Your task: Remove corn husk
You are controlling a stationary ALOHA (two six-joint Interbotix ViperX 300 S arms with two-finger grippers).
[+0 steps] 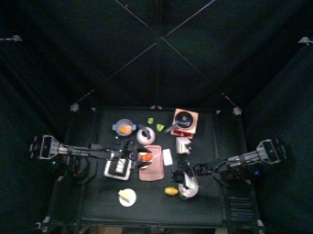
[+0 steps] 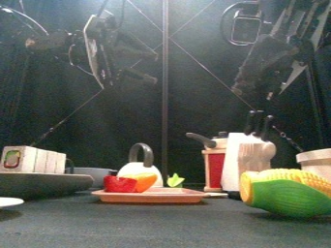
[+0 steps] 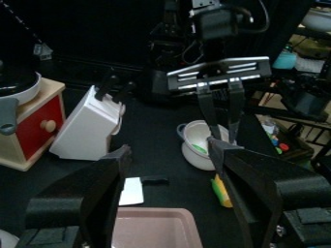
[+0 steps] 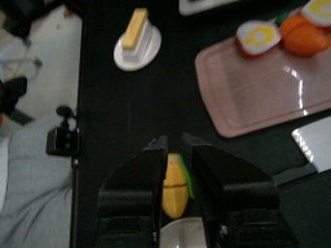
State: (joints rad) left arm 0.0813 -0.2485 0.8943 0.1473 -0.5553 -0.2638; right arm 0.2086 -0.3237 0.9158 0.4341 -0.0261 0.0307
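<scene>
Corn (image 2: 289, 191), still green-husked at its end, lies nearest the front camera, just right of the pink tray (image 2: 149, 197); no writing is legible anywhere. Behind the tray's right end stands a white knife block (image 2: 246, 161). Above the tray, the left gripper (image 3: 168, 199) hangs spread and empty, while the right gripper (image 4: 175, 189) is well above the corn, jaws parted.

The corn (image 2: 287, 190) is yellow with a green husk, and it lies on the black bench (image 2: 142, 225). The tray (image 4: 265, 89) is pale pink, and on it there is an orange fruit (image 4: 308, 35) and a halved red-skinned fruit that is white with a yellow middle. The small plate (image 4: 137, 53) is white with a yellow piece on it, and the box (image 3: 31, 118) is red and cream.
</scene>
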